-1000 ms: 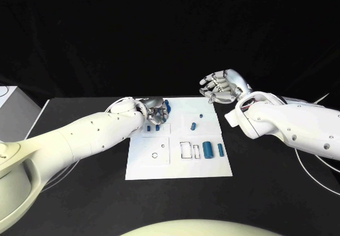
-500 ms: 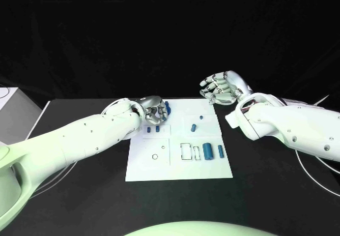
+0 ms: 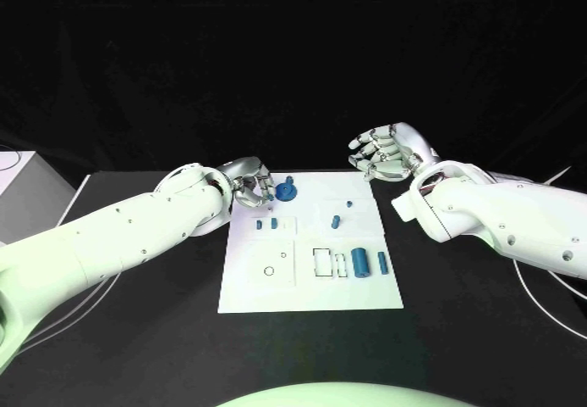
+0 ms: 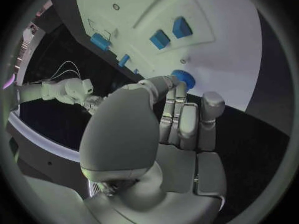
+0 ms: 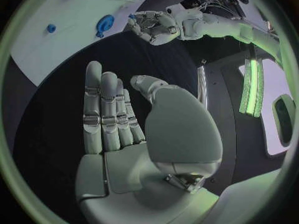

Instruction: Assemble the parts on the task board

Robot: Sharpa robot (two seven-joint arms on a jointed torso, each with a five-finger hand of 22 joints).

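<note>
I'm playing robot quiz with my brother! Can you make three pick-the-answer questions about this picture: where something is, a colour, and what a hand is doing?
1. Where is the round blue part?
A. in the right hand
B. on the task board, near its far left corner
C. off the board, on the table

2. What colour is the task board?
A. white
B. red
C. yellow

3. What is the right hand doing?
A. holding a blue part
B. pressing on the board
C. holding nothing, raised

Answers: 1 B, it lies on the white plate by that corner; 2 A, the plate is white; 3 C, its fingers are open and empty.
</note>
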